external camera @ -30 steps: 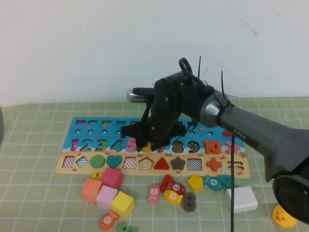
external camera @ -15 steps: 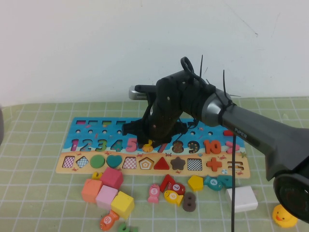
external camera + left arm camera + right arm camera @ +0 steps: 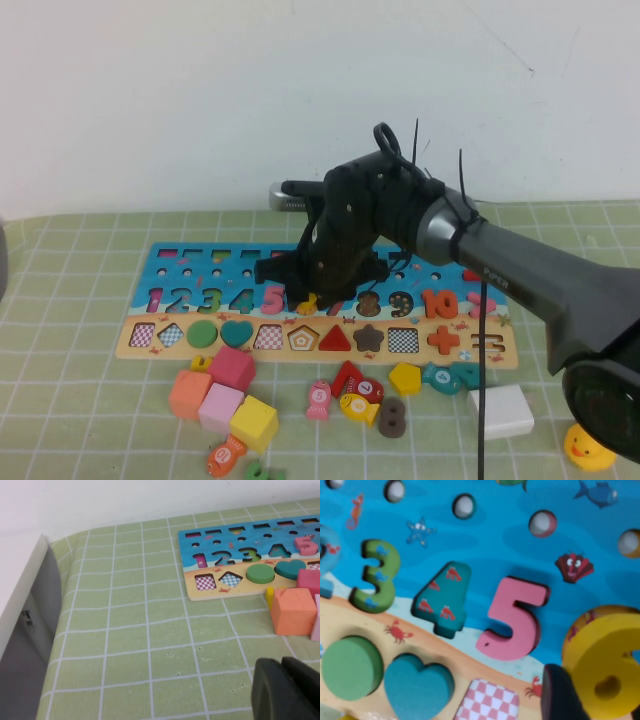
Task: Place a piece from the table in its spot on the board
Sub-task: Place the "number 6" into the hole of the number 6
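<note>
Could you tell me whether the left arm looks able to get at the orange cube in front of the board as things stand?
Probably yes. The left end effector hangs fairly high above the checked cloth beside the orange cube, with only bare cloth between them. The right end effector is busy over the board with the yellow 6.

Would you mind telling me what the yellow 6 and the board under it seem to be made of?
The yellow 6, at the right hand, looks like painted wood: thick flat cut, matte even colour. The board seems to be plywood with a printed blue face; its pale bare edge shows. The left hand is parked off the board.
</note>
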